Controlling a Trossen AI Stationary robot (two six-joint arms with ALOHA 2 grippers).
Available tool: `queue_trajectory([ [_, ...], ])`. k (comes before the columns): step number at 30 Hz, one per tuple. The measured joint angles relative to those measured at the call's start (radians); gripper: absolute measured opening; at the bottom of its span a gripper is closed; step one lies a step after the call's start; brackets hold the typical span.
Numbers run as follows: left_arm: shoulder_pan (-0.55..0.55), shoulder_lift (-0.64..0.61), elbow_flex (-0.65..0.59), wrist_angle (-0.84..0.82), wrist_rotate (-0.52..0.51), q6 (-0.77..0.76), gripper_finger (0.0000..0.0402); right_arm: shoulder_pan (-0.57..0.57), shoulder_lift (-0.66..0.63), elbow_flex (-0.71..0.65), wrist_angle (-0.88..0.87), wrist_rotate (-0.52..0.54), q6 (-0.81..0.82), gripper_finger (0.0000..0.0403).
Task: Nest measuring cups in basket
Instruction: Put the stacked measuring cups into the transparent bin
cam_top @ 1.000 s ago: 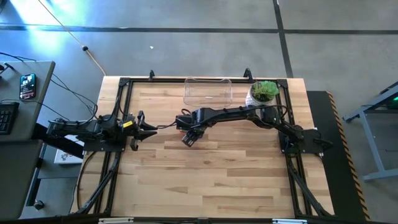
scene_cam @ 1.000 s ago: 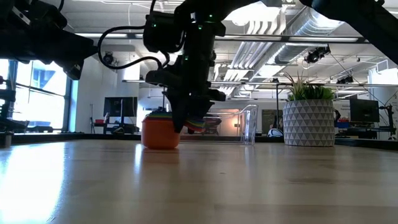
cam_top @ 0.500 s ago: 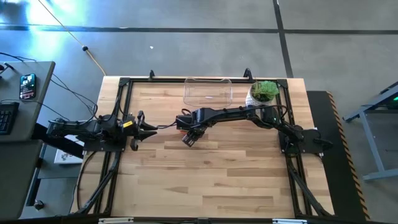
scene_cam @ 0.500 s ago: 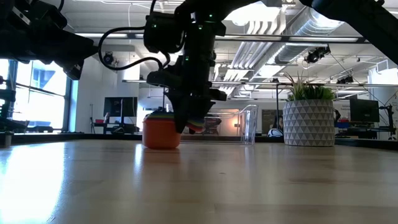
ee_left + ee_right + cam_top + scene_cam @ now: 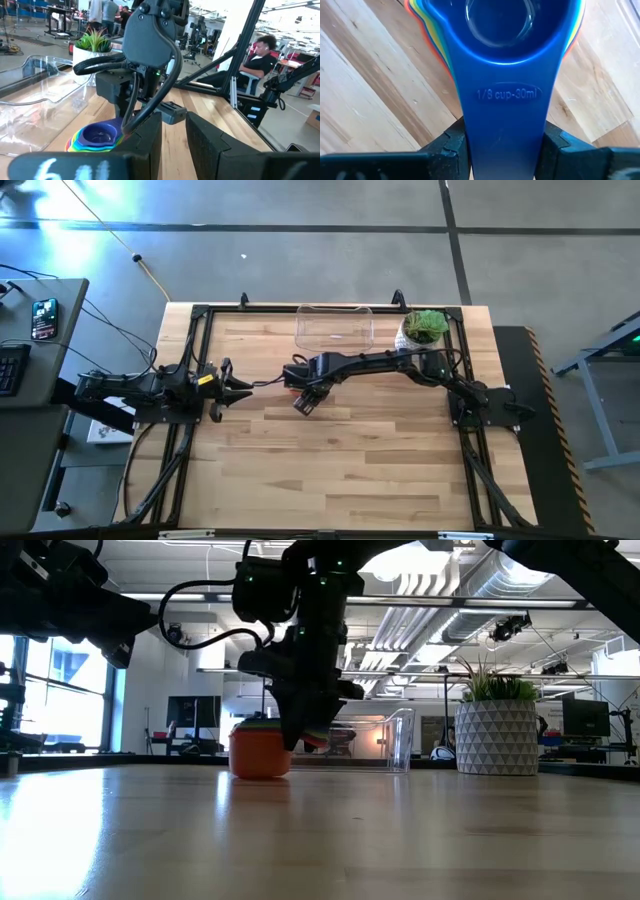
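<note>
The measuring cups (image 5: 500, 20) sit nested in one stack, blue innermost, with yellow, red and orange rims showing around it. In the low view the outer orange cup (image 5: 260, 755) stands with its base on the table, near the table's middle and short of the basket. My right gripper (image 5: 305, 735) reaches down over the stack and is shut on the handles. The clear basket (image 5: 335, 327) stands at the table's far edge. My left gripper (image 5: 238, 387) waits at the table's left side, level and open, pointing toward the stack (image 5: 97, 137). My right gripper pinches the stacked handles by their two long edges, the blue handle (image 5: 502, 125) on top, between its two fingers (image 5: 452, 145). The fingers come from above, pointing steeply down, and lie across the handles. The stack stands upright with the orange cup's base on the table.
A white patterned pot with a green plant (image 5: 424, 327) stands to the right of the basket at the far edge. Black frame rails (image 5: 200, 360) run along the table's sides. Bare wood (image 5: 340, 460) stretches toward the near edge. A person (image 5: 260, 50) sits beyond the table.
</note>
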Motion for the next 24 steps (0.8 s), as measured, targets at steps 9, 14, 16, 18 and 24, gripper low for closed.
queue_trajectory([
  [9, 0.0, 0.0, 0.0, 0.0, 0.0, 0.0, 0.0078, 0.0, 0.0, 0.0, 0.002, -0.004, -0.014, 0.0128],
  [14, 0.0, 0.0, 0.0, 0.0, 0.0, 0.0, 0.0078, 0.0, 0.0, 0.0, 0.007, -0.003, -0.013, 0.0128],
  [16, 0.0, 0.0, 0.0, 0.0, 0.0, 0.0, 0.0078, -0.002, 0.0, 0.0, 0.012, 0.0, -0.012, 0.0128],
  [18, 0.0, 0.0, 0.0, 0.0, 0.0, 0.0, 0.0078, -0.006, -0.001, 0.0, 0.016, -0.01, -0.012, 0.0128],
  [24, 0.0, 0.0, 0.0, 0.0, 0.0, 0.0, 0.0078, -0.006, -0.001, 0.0, 0.016, 0.005, 0.0, 0.0128],
])
